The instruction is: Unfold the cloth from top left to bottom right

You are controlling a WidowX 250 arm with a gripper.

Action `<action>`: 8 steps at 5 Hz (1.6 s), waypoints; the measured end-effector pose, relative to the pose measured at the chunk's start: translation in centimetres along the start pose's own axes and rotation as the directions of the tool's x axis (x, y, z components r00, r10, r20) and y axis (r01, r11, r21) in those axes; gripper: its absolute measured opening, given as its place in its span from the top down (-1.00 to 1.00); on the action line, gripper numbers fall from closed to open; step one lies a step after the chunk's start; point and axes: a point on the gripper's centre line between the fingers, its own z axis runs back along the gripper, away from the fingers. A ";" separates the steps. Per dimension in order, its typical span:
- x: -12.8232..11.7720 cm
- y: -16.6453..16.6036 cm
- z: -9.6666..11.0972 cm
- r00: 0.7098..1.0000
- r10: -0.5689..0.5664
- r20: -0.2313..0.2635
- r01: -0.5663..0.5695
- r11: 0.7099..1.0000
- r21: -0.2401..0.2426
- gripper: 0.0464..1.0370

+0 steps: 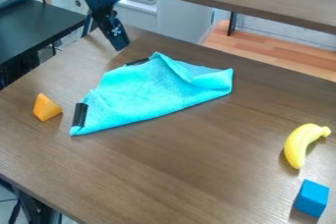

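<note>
Lying rumpled on wood-grained table (164, 169), turquoise cloth (144, 93), jaws nearby, spread or shut, cannot tell

We see a bright turquoise cloth (148, 95) with black strips (80, 114) at its edge. The tabletop (151, 169) is brown, with a streaked wood grain. We see also an orange wedge-shaped block (46, 107), a yellow curved toy banana (300, 145) and a blue cube-shaped block (312, 198). The robot arm (98, 2) is black.
</note>
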 end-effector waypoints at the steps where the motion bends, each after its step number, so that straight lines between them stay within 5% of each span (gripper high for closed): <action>1: 0.9 1.1 -0.9 0.997 -0.074 0.028 0.074 0.997 0.012 -0.92; 4: 2.0 4.2 -5.7 0.997 -0.065 -0.031 0.066 0.997 0.042 -0.92; 8: 0.8 5.5 -9.0 0.992 -0.053 -0.113 0.060 0.997 0.058 -0.92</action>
